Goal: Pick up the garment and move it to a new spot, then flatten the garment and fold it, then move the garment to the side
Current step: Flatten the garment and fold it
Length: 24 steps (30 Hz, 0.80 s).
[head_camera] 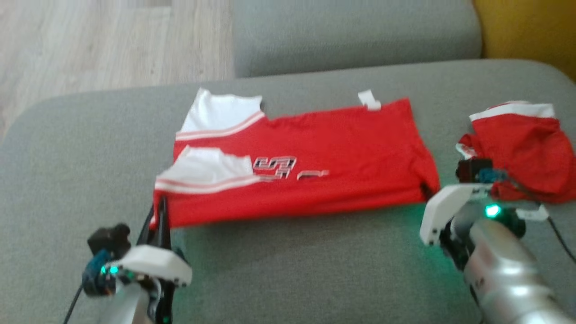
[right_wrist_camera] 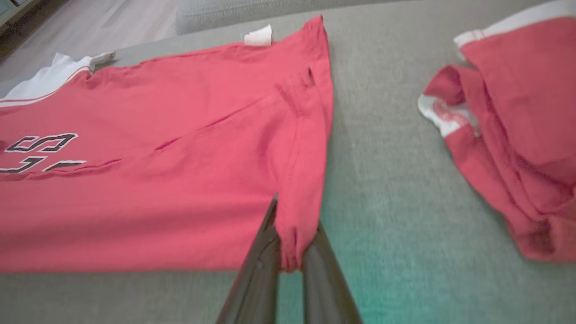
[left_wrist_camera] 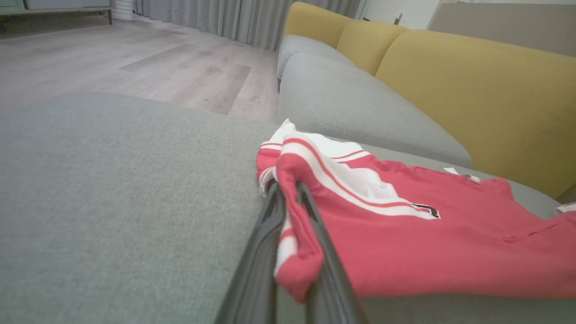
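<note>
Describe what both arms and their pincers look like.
The left pincer and right pincer each have two long dark fingers on a white angular housing with a green light. Beside each sits a black camera block with blue connector and black cable. The right forearm is silver.

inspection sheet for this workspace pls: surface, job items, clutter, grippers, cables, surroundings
surface: grey cushion, fabric, green glow from the wrist lights.
job's things: red garment spread out, both white sleeves at the robot's left.
clutter: second red garment, crumpled, on the robot's right, apart from the first.
grippers: left gripper shut on the sleeve-end corner; right gripper shut on the hem corner.
cables: right wrist cable, dark, trails toward the robot; left wrist cable likewise.
surroundings: wood floor, grey sofa seat, yellow sofa back, curtains.
</note>
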Motion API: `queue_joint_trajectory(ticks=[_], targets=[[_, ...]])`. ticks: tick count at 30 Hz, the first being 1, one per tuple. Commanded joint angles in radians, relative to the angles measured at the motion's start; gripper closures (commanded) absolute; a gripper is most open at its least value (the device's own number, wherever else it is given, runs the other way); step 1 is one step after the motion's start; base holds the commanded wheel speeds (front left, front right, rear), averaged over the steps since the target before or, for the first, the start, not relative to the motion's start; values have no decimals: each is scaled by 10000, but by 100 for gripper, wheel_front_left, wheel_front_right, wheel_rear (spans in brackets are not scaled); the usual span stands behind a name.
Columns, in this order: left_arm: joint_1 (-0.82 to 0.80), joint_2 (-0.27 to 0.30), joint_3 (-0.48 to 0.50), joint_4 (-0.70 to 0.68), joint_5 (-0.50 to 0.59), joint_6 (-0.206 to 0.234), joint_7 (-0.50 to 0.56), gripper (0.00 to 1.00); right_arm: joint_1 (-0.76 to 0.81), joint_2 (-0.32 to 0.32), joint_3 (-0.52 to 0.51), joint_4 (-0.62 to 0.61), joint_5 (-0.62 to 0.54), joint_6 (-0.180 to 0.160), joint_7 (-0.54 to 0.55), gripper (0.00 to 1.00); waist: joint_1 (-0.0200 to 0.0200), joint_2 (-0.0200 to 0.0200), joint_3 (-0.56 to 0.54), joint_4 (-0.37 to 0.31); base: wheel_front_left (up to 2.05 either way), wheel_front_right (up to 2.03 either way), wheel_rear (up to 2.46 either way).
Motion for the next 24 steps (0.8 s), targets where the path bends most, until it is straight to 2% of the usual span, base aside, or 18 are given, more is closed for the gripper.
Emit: queue_joint_trajectory(ticks=[1,7,10,15,16,17,18,19,20,24], targets=[[-69,361,273,-313,-127,83,-27,100,84,-141,320,-428,206,-9,146,100,1,-1,-280,-91,0,0,0],[806,382,80,-923,-193,106,411,100,1021,-496,993,-1653,1109,-9,1263,100,1,-1,-575,-222,0,0,0],[1367,400,23,-1523,-265,226,782,100,1805,-861,1177,-2736,1587,-9,1881,100,1,-1,-675,-276,0,0,0],[1927,400,-58,-2297,-306,433,1153,100,2779,-1060,942,-4126,1901,-9,2394,100,1,-1,-684,-369,0,0,0],[1996,388,-78,-2413,-313,475,1212,100,2937,-1075,843,-4398,1875,-9,2408,73,1,-1,-672,-396,0,0,0],[2039,373,-96,-2515,-317,520,1260,100,3084,-1083,707,-4662,1823,-9,2381,4,1,-1,-658,-417,0,0,0],[2060,356,-113,-2607,-320,565,1293,75,3218,-1050,558,-4925,1789,-9,2350,0,1,-1,-637,-443,0,0,0],[2064,339,-128,-2686,-326,597,1301,55,3337,-1007,409,-5189,1742,-9,2310,0,1,-1,-613,-467,0,0,0],[2055,327,-121,-2746,-342,621,1275,0,3437,-953,252,-5446,1678,-9,2277,0,1,-1,-586,-501,0,0,0],[1896,300,-25,-2896,-401,721,1000,0,3646,-737,-419,-6492,1212,-9,1989,0,1,-1,-424,-642,0,0,0]])
